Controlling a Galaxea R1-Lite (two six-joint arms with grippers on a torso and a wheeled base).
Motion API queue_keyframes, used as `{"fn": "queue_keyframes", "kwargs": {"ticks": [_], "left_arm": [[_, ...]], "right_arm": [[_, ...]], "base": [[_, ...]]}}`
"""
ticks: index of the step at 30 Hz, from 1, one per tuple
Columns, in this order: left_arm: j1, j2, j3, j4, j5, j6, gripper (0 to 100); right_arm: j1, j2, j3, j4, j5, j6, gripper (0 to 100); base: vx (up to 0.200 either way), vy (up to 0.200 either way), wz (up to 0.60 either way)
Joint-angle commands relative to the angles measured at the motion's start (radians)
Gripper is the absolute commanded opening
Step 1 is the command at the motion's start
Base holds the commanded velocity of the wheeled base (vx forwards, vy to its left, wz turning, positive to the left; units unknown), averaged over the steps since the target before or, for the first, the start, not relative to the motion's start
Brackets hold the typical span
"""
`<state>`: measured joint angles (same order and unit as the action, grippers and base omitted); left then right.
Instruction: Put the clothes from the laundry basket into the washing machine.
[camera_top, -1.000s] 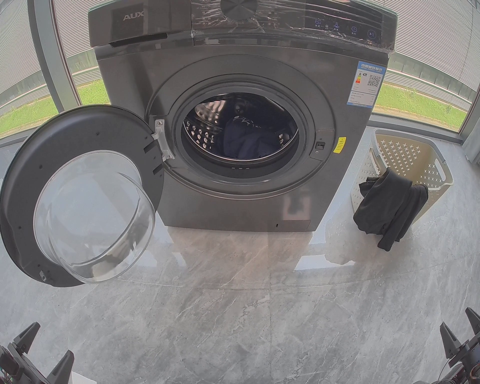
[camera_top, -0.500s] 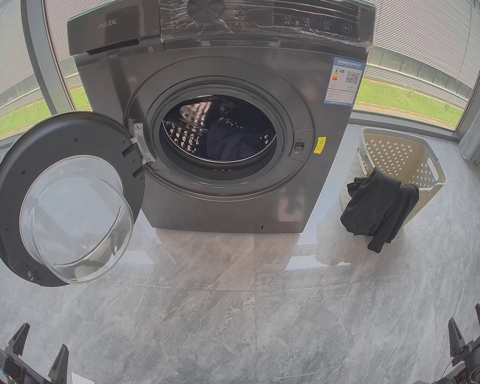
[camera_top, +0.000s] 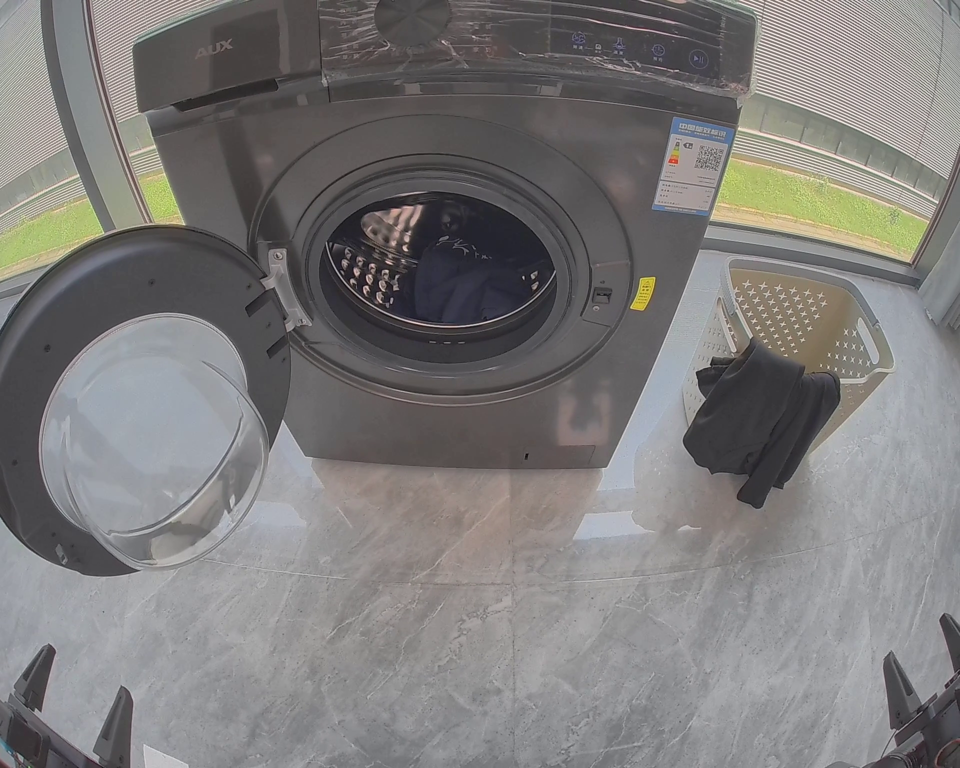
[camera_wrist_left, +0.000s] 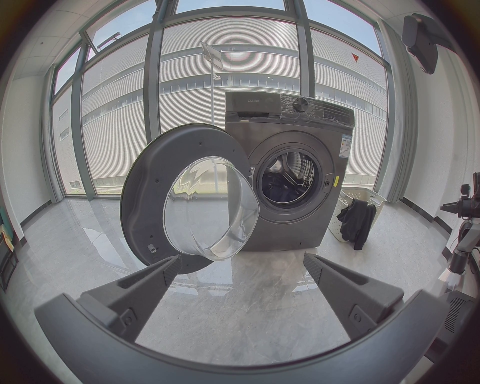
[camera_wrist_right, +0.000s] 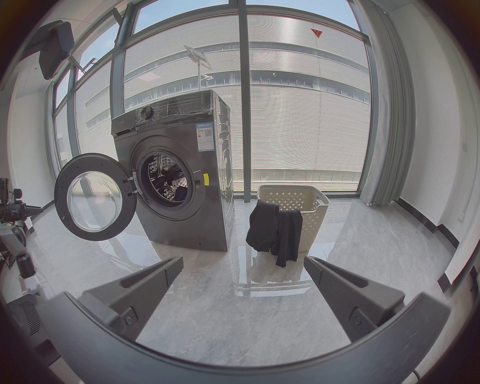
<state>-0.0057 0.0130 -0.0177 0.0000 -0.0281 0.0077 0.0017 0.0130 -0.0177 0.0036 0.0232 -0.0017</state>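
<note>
A grey front-loading washing machine (camera_top: 440, 260) stands ahead with its round door (camera_top: 140, 400) swung wide to the left. Dark blue clothes (camera_top: 465, 285) lie inside the drum. To its right sits a beige laundry basket (camera_top: 810, 320) with a black garment (camera_top: 760, 420) draped over its front rim. My left gripper (camera_top: 75, 700) is low at the near left, open and holding nothing; my right gripper (camera_top: 925, 665) is low at the near right, open too. In the wrist views the left gripper (camera_wrist_left: 242, 262) faces the machine (camera_wrist_left: 292, 170) and the right gripper (camera_wrist_right: 242, 265) faces the basket (camera_wrist_right: 295, 212) and garment (camera_wrist_right: 275, 230).
Glossy grey marble floor (camera_top: 500, 620) spreads between me and the machine. Tall windows (camera_top: 860, 120) run behind the machine and basket. The open door juts out over the floor on the left.
The whole head view shifted between the earliest frame and half a second ago, so the camera moved; it is almost still since. The clothes, basket and door have not moved.
</note>
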Motion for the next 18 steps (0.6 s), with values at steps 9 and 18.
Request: {"fn": "queue_keyframes", "kwargs": {"ticks": [9, 18], "left_arm": [[0.0, -0.013, 0.018, 0.0, 0.0, 0.0, 100], [0.0, -0.013, 0.018, 0.0, 0.0, 0.0, 100]], "right_arm": [[0.0, -0.011, 0.016, 0.001, 0.0, 0.002, 100], [0.0, -0.011, 0.016, 0.003, 0.0, 0.002, 100]], "base": [[0.0, -0.2, 0.0], [0.0, -0.2, 0.0]]}}
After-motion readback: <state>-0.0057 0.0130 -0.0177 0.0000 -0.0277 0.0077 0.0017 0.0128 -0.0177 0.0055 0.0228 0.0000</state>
